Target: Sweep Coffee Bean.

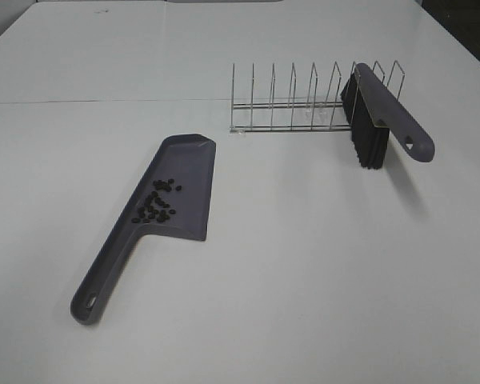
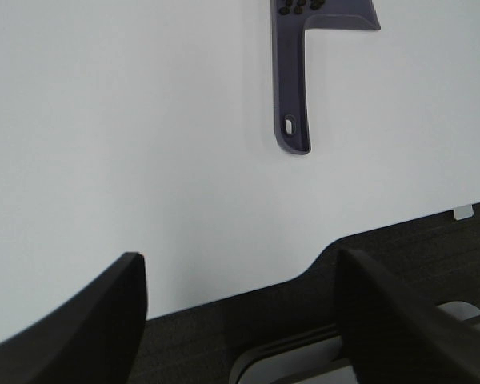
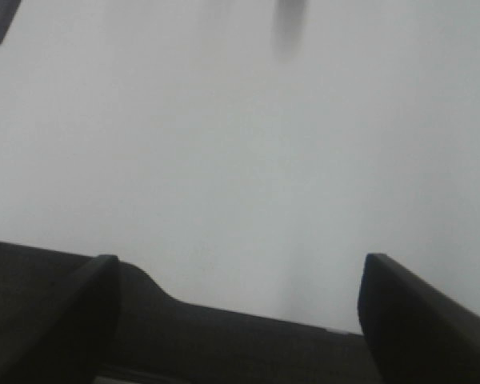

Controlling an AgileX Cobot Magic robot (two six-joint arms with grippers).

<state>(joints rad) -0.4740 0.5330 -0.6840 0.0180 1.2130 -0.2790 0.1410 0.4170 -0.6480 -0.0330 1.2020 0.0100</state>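
Left pincer [image 2: 240, 320] at bottom of left wrist view: jaws wide apart, empty, over near desk edge. Right pincer [image 3: 240, 320] at bottom of right wrist view: jaws spread, nothing between, bare white desk [image 1: 320, 264] beyond. Exterior high view, lower left: grey dustpan [image 1: 156, 216] flat on desk, handle toward lower left corner. Coffee beans [image 1: 156, 202] clustered inside pan, near handle root. Upper right: wire rack [image 1: 304, 104]; grey brush [image 1: 384, 116] with black bristles leaning in rack's right end, handle sticking out right.
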